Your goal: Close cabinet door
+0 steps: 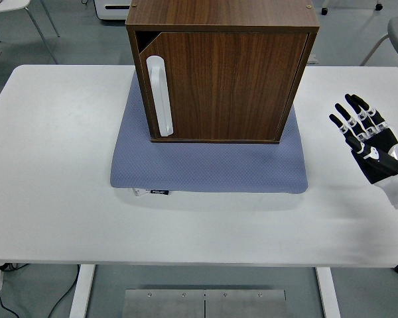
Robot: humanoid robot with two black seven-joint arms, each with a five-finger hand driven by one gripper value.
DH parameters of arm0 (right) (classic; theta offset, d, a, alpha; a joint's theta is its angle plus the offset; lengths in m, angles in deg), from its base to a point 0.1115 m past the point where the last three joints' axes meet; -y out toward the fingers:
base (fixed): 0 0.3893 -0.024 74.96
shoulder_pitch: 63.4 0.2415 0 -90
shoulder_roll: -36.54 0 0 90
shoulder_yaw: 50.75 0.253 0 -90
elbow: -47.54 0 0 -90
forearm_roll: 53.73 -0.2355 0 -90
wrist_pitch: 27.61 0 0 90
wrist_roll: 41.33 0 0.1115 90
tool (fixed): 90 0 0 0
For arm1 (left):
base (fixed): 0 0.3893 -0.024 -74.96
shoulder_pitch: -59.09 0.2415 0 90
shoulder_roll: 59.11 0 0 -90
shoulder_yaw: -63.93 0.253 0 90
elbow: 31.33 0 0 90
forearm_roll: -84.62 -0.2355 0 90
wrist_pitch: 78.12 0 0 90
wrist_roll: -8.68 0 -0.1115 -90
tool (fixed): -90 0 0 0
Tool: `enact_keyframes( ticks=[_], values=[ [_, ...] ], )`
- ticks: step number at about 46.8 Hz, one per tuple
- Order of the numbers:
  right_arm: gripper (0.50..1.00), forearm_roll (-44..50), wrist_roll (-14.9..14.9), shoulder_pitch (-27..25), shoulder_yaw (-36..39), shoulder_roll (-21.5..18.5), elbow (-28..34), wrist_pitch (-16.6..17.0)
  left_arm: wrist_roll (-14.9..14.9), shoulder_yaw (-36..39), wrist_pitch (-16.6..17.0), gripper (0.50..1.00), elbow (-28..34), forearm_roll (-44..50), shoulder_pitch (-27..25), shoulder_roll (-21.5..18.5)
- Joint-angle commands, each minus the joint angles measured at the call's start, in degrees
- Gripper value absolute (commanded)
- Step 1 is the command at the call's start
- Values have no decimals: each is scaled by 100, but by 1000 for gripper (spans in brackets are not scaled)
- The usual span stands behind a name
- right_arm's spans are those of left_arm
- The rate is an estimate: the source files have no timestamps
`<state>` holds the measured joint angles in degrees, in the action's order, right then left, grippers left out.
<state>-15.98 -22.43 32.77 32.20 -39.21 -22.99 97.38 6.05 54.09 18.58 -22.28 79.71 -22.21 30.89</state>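
Lab/office space: white desk point(53, 218) on metal legs, grey floor, chairs point(13, 16) & white equipment behind.

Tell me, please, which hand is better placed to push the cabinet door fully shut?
The right hand: it alone is visible, open, beside the cabinet. The door looks fully closed at the handle side.
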Motion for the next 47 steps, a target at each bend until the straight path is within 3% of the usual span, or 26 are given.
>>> enact_keyframes(
  ticks=[1,23,47],
  values=[
    [1000,-4,-1,6,37,-9,5,-18,0,0,-2,1000,0,-1,0,0],
    [1000,-145,-1,463,55,-27,523,-106,0,0,-2,1000,0,8,0,0],
    [1000,-233,-1,481,46,228,541,-27,0,0,-2,1000,0,-1,0,0]
  ],
)
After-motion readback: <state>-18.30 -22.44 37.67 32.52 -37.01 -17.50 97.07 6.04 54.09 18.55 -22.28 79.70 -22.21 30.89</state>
